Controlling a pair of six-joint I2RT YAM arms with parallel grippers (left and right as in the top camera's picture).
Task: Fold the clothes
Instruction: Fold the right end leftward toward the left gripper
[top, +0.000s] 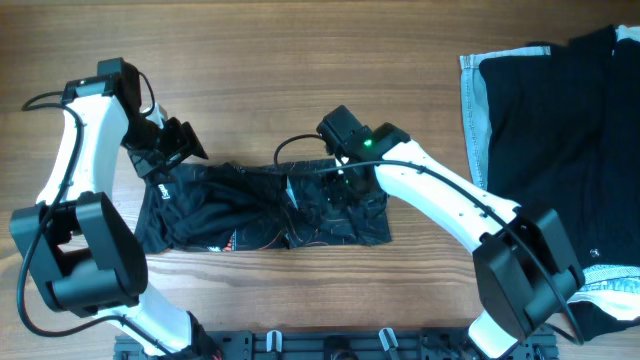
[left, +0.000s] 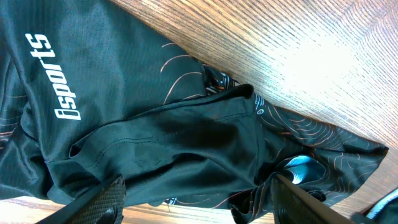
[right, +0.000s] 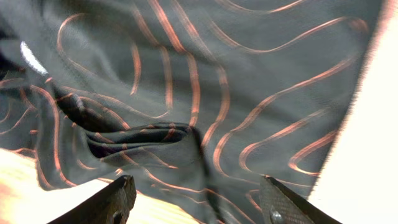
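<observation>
Jersey: black, thin, bunched into a rumpled crosswise band at the middle of the table; folds overlap, edges uneven.
Markings: white "sports" lettering on the left part; small red and white logos along the near edge; faint orange contour lines across the right part.
Left gripper: at the jersey's far left corner. In the left wrist view its fingers stand spread wide, with a raised fold of cloth lying across the gap. Cannot tell whether the tips touch the fabric.
Right gripper: over the right part of the jersey, near its far edge. In the right wrist view the fingers are spread apart, a small pleat of patterned cloth just ahead of them; nothing pinched.
Arms: one on each side, reaching in from the near edge of the table.
Black garment: plain, with a pale edge, lying at the right end of the table, well apart from the jersey.
</observation>
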